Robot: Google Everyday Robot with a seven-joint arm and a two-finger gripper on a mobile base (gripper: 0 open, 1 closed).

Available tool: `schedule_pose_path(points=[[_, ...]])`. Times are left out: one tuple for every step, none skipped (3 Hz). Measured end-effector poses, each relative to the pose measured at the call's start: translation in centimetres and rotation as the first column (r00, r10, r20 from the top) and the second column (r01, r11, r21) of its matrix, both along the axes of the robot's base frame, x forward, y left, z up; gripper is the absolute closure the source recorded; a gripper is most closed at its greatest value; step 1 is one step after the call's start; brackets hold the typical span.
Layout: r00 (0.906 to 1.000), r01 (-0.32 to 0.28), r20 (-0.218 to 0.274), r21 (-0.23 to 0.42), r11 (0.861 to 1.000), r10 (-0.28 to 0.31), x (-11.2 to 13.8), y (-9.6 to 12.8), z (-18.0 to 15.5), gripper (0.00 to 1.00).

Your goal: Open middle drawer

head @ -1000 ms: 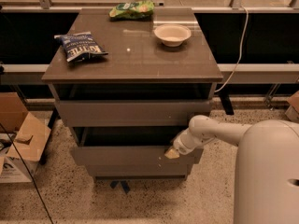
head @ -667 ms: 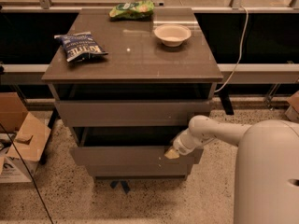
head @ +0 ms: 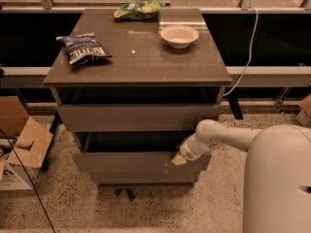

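The middle drawer [head: 126, 162] is the second of three grey-brown fronts on a low cabinet. It stands pulled out a little, with a dark gap above its front. My gripper [head: 177, 159] is at the upper right part of that front and touches its top edge. My white arm [head: 218, 137] reaches it from the right. The top drawer front [head: 131, 117] sits above and the bottom drawer front [head: 141, 177] below.
On the cabinet top [head: 141, 57] lie a blue chips bag [head: 82, 46], a green bag [head: 137, 9] and a white bowl [head: 179, 35]. Cardboard boxes [head: 19, 144] stand on the floor at left. A white cable [head: 250, 47] hangs at right. My body [head: 277, 178] fills the lower right.
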State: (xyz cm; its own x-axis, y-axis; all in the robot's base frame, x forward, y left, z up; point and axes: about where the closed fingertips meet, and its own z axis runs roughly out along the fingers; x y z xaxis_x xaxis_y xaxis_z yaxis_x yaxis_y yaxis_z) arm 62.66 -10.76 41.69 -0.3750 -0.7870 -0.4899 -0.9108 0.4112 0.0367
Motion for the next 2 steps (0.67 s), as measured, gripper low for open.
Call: schedule_pose_path(points=[[1.0,-0.001,-0.001,0.0,1.0,0.001,-0.01,0.01,-0.01,0.2],[0.9973,-0.067,-0.03,-0.01,0.998,0.067,-0.99,0.09,-0.19,0.0]])
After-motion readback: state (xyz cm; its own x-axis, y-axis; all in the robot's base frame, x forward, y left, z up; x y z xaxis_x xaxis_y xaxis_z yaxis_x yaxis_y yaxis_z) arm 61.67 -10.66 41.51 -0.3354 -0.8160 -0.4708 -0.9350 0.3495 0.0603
